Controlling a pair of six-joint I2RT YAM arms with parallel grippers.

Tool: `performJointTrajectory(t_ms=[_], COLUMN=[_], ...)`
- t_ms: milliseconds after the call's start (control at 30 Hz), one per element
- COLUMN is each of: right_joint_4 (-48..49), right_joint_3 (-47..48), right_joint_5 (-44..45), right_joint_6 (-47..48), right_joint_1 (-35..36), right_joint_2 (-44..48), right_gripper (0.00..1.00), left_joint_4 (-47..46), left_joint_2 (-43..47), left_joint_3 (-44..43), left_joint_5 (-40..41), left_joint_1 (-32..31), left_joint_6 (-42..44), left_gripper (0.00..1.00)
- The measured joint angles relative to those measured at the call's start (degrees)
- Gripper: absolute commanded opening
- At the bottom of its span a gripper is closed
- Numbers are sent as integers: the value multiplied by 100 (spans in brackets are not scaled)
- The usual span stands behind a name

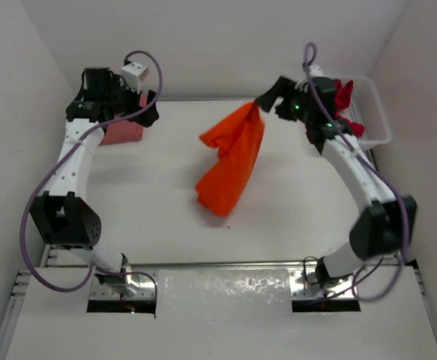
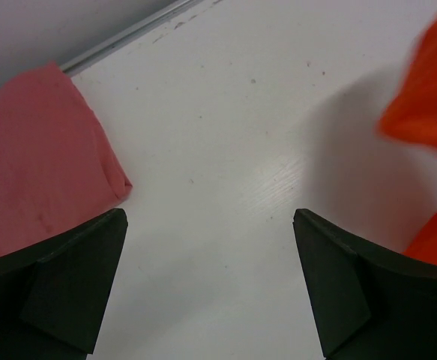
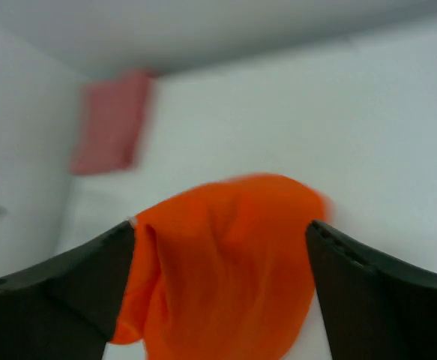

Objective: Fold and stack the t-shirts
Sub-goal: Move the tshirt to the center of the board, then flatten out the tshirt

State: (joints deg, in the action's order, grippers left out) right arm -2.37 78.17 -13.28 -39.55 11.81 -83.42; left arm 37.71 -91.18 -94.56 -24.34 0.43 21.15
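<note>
The left arm [image 1: 74, 161] stretches away from its base and bends inward, the left gripper [image 2: 209, 225] angled downward with its jaws spread wide. Opposite, the right arm [image 1: 357, 169] arcs forward and inward, the right gripper [image 1: 267, 97] raised and pointing left, its jaws parted too.

A white mesh basket [image 1: 373, 112], apparently on the table [image 1: 151, 195], far right.

White arms [image 1: 357, 171], black joints [image 1: 67, 219], purple cables [image 1: 23, 232].
</note>
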Motion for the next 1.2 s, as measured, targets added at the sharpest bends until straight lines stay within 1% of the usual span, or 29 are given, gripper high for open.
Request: performJointTrajectory(t_ms=[100, 167, 233, 267, 300, 333, 367, 400, 433, 467, 500, 533, 567, 633, 700, 833, 900, 967, 1033, 1100, 1200], right_joint_4=[-966, -1705, -2177, -2273, -2267, -2284, -2277, -2210, -2092, -1956, -1840, -1749, -1733, -1878, -2028, -2533, -2697, -2780, -2852, -2911, -2944], right_joint_3=[39, 31, -227, -426, -682, -841, -981, -1016, -1005, -951, -872, -793, -695, -428, -350, -575, -498, -321, -107, 98, 179], right_joint_5=[306, 634, 1080, 1246, 1388, 1510, 1513, 1495, 1464, 1427, 1425, 1410, 1375, 1329, 1357, 1353, 1449, 1596, 1864, 2133, 2385], right_joint_6=[295, 614, 1049, 1244, 1456, 1705, 1836, 2048, 2192, 2321, 2413, 2494, 2573, 2702, 2933, 3670, 3928, 4052, 4120, 4148, 4170], right_joint_1=[-205, -295, -251, -138, 79, 304, 684, 1123, 1506, 1934, 2345, 2649, 2892, 3169, 3421, 4221, 4743, 5090, 5209, 5152, 5016], right_joint_2=[-1464, -2173, -2374, -2238, -1963, -1705, -1335, -1034, -824, -675, -616, -640, -763, -1174, -1602, -2055, -2306, -2594, -2900, -3154, -3458], right_gripper=[99, 99, 99, 99, 96, 60, 27, 4, 0, 7, 19, 29, 45, 57, 68, 69, 70, 71, 74, 73, 64], left_joint_4=[0, -4, -7, -24, -26, -28, -22, -17, 4, 17, 0, -13, -31, -66, -70, -129, -201, -286, -330, -323, -317], left_joint_2=[-52, -79, -76, -74, -74, -74, -74, -81, -107, -146, -175, -184, -181, -122, -42, 227, 341, 417, 452, 472, 476], left_joint_3=[-2, 33, 170, 286, 404, 573, 734, 901, 1027, 1143, 1261, 1399, 1547, 1860, 2107, 2420, 2498, 2570, 2651, 2726, 2754], left_joint_5=[105, 173, 236, 249, 201, 83, -7, -129, -214, -245, -238, -192, -146, -107, -120, -122, -122, -129, -146, -144, -114], left_joint_1=[0, 0, 7, 20, 70, 144, 240, 428, 634, 857, 1034, 1222, 1360, 1453, 1412, 1335, 1318, 1316, 1316, 1316, 1316], left_joint_6=[31, 87, 109, 98, 68, -11, -59, -186, -293, -389, -470, -533, -595, -667, -671, -664, -667, -671, -671, -667, -645], left_gripper=[91, 91, 92, 91, 87, 81, 81, 79, 78, 78, 78, 78, 78, 79, 79, 79, 79, 79, 79, 79, 79])
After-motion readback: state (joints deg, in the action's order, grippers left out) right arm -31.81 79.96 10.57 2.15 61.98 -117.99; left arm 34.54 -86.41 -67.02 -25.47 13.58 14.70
